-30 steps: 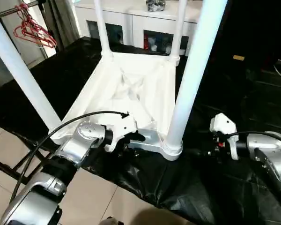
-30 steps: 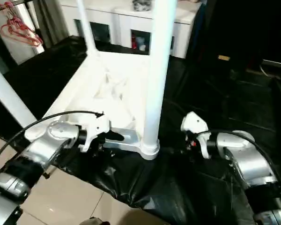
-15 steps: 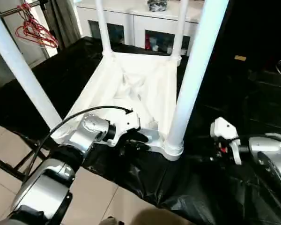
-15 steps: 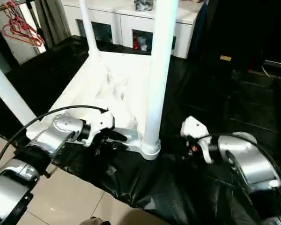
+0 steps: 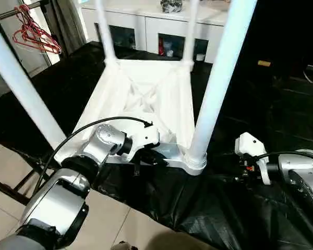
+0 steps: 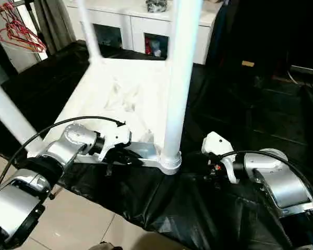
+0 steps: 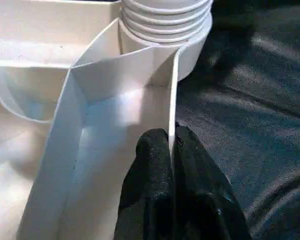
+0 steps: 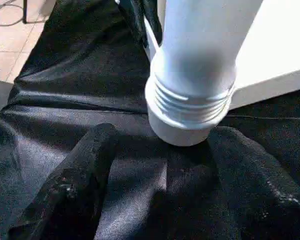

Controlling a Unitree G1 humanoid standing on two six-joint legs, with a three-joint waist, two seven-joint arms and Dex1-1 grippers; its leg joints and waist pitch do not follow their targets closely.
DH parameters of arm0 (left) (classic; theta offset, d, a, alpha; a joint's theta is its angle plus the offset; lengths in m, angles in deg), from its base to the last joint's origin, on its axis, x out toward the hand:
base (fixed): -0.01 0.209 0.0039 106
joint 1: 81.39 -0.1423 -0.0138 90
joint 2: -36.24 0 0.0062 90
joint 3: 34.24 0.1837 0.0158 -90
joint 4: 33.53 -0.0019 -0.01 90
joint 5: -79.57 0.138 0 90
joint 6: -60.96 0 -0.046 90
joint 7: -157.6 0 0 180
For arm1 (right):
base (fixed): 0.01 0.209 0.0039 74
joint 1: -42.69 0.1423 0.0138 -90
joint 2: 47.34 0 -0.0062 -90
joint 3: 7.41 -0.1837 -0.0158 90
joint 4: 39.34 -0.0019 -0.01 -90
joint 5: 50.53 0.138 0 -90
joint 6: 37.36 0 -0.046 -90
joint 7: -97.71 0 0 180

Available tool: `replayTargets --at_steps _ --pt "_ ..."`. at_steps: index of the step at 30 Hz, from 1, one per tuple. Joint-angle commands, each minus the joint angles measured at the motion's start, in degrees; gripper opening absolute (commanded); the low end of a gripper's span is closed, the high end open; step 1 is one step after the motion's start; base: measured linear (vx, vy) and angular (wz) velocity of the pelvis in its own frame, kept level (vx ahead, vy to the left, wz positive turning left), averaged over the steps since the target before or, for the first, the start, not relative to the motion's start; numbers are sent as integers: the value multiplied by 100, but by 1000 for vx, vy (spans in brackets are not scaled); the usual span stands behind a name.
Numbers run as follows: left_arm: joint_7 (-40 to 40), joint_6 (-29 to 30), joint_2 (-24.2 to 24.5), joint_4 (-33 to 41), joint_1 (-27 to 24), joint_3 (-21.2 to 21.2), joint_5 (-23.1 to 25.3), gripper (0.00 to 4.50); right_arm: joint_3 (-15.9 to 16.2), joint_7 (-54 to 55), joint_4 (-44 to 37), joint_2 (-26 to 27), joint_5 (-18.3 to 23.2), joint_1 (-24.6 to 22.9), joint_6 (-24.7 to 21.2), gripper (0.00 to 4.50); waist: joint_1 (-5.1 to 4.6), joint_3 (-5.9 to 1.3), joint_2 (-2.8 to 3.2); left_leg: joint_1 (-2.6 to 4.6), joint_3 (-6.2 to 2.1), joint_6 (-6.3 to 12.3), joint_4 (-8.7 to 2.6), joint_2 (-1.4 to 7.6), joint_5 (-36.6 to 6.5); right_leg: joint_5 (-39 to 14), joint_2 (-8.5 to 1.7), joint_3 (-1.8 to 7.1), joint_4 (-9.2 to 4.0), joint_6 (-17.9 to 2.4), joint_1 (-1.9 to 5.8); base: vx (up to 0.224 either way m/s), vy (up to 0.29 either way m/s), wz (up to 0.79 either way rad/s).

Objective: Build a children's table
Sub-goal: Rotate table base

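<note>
Lying upside down on a black sheet, the children's table is seen in the left eye view with its ribbed underside up and 4 legs standing from the corner sockets. The near rim is met by the left gripper, just beside the base of the near right leg. The right gripper is held low over the sheet, just beside that same corner on its other side. A white cabinet with glass doors is seen behind the table, with dim objects on its shelves, and red hangers are hung at far left.

In the right eye view, the same leg is seen between the 2 grippers.

In the left wrist view, the 2 black fingers are shown clenched on the table's thin upright rim, 1 on each side of it, near the ringed corner socket.

In the right wrist view, the right gripper's fingers are shown spread wide and grasping nothing, with the flared leg end between and beyond their tips, apart from both.
</note>
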Motion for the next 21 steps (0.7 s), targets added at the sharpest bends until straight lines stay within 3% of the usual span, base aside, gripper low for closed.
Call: replayTargets --at_steps 1,2,9,12,15,16,17,21 --pt "70 83 76 -182 106 -219 -13 5 -19 -70 -166 -48 153 -8 -146 327 72 -410 -88 84 -166 410 -353 305 -1292 -1119 -393 223 -451 -1433 321 0 0 0" --pt "106 109 67 -189 113 -252 -37 0 -27 -74 -179 -47 174 -9 -175 353 72 -408 -92 89 -165 403 -352 309 -1316 -1171 -395 223 -456 -1434 319 0 0 0" --pt "-166 605 7 -4 -2 -401 -128 0 -149 6 -286 173 477 20 -471 403 74 -398 -68 101 -180 311 -380 332 -1482 -1324 -402 228 -461 -1441 307 0 0 0" --pt "-671 549 -39 132 -240 -353 23 0 -43 320 -189 445 236 5 -122 424 54 -387 -120 93 -184 252 -385 315 -1506 -1558 -421 226 -482 -1351 298 0 0 0" --pt "-956 631 -69 330 -402 -428 120 0 -22 930 113 706 -64 137 164 448 17 -377 -129 99 -188 197 -392 302 -1556 -1892 -424 225 -516 -1216 283 0 0 0" --pt "-1074 735 -58 546 -536 -435 187 0 -56 1270 382 925 -142 256 296 448 -22 -375 -163 80 -201 173 -411 312 -1535 -1945 -428 225 -507 -1165 284 0 0 0" --pt "-1077 758 -53 587 -557 -431 194 0 -62 1304 416 956 -148 270 323 448 -45 -370 -141 84 -202 162 -415 303 -1559 -2012 -425 219 -517 -1160 270 0 0 0" --pt "-1186 766 -20 870 -714 -436 177 0 6 1420 603 1134 -266 341 500 448 -49 -372 -163 99 -183 225 -410 309 -1524 -1984 -406 241 -525 -1090 250 0 0 0"
